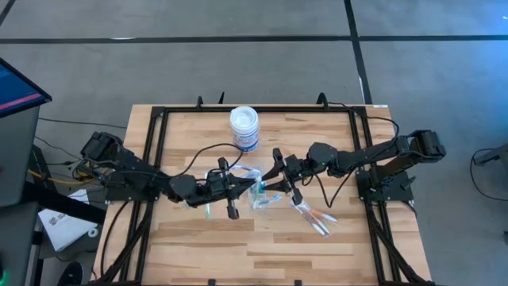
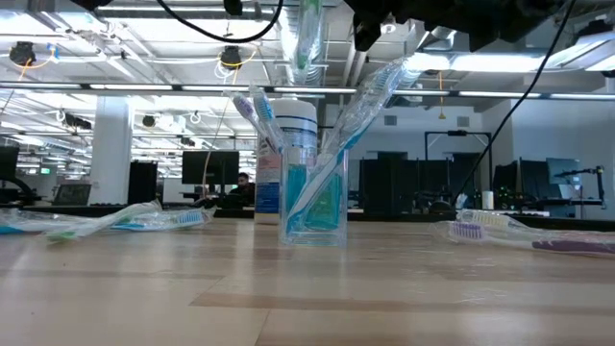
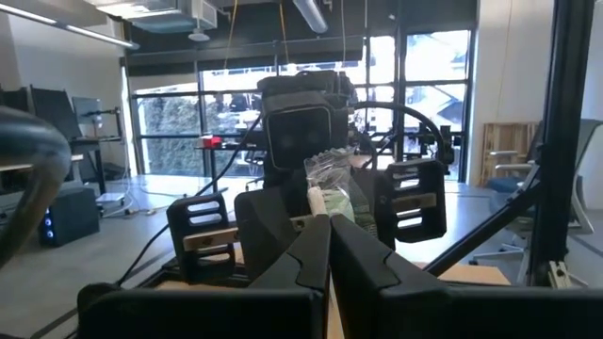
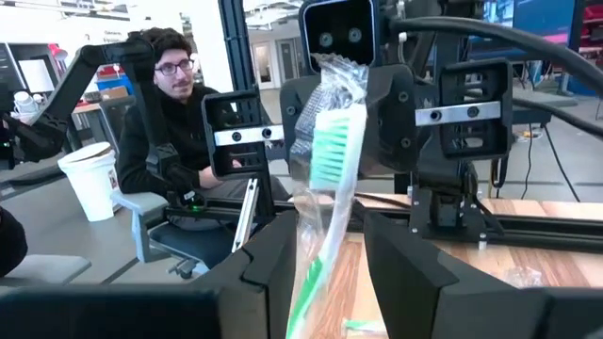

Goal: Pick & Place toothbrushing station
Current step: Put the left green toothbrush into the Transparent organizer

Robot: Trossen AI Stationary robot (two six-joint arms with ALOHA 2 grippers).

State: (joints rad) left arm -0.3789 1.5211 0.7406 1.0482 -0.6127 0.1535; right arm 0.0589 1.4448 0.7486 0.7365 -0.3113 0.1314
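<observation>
From above, the left gripper (image 1: 236, 188) and right gripper (image 1: 274, 179) meet nose to nose at mid-table over the clear plastic cup (image 1: 259, 195), which sits just below and between them. That crowding looks deliberate: both are positioned to pass a brush from left to right. Two wrapped toothbrushes (image 1: 316, 217) lie flat just in front of and to the outer side of the right gripper, another (image 1: 208, 208) beside the left one; the white jar (image 1: 244, 128) stands well beyond both.

At table height, the cup (image 2: 313, 202) stands upright beneath the grippers, holding several brushes that lean outward, heads up. A wrapped green toothbrush (image 2: 307, 34) hangs almost vertical directly above the cup, presumably so it can be handed over. Spare brushes (image 2: 125, 221) lie lengthwise on the wood to either side.

From the left wrist, the left gripper (image 3: 330, 247) is clenched, fingers pressed together, with a wrapped brush end (image 3: 330, 184) rising just past the tips.

From the right wrist, the right gripper (image 4: 325, 250) has the wrapped green toothbrush (image 4: 332, 169) between its part-open fingers, long axis upright, bristled head pointing up past the fingertips. A seated person (image 4: 170, 122) is in the room beyond.
</observation>
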